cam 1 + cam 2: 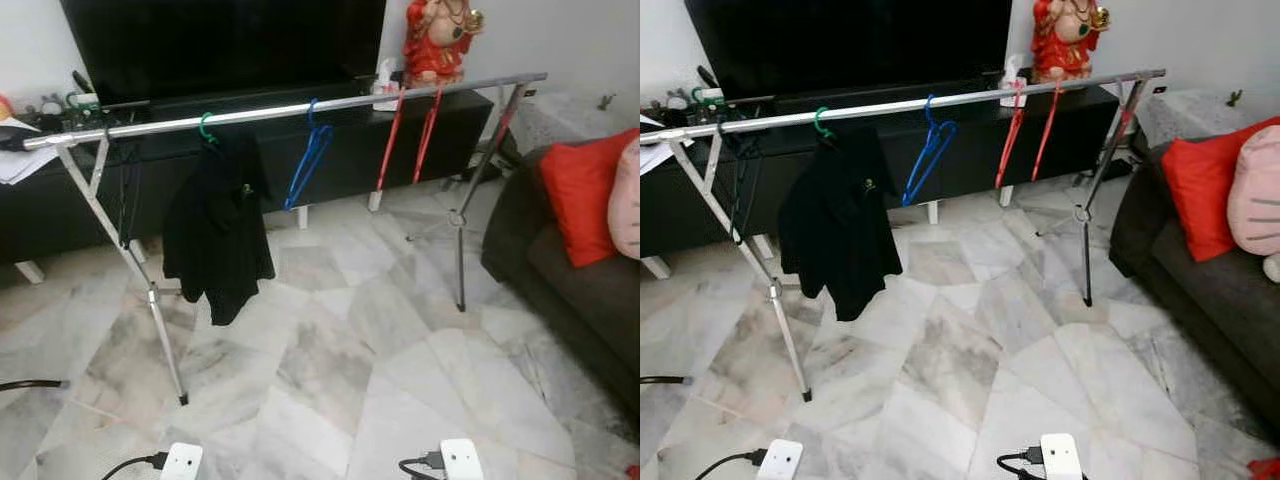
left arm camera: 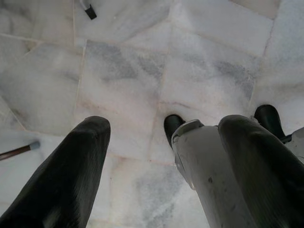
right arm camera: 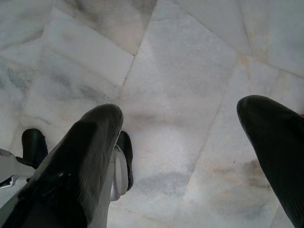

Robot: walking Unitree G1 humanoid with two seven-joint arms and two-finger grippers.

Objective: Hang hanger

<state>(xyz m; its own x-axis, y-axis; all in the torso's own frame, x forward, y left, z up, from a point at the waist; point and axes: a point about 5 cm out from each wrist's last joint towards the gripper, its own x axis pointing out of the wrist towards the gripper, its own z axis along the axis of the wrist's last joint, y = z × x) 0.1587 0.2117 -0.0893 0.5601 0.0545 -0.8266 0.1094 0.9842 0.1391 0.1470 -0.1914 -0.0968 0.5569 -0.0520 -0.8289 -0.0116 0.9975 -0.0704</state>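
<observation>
On the rail (image 1: 290, 108) hang hangers (image 1: 308, 155); both grippers (image 2: 161, 137) (image 3: 178, 137), apparently idle, gape empty.

I am standing in a home living room. Across the top of the frame a big dark television (image 1: 220, 45) sits on a long black TV cabinet (image 1: 330, 150), with a red figurine (image 1: 437, 38) on its right end. At the right edge there is a dark sofa (image 1: 570, 270) with a red cushion (image 1: 585, 190). Under me the floor (image 1: 330, 360) is pale veined marble tile. A metal clothes rack (image 1: 290, 108) spans the upper middle, holding a black shirt (image 1: 215, 225) and a blue hanger (image 1: 308, 160).
</observation>
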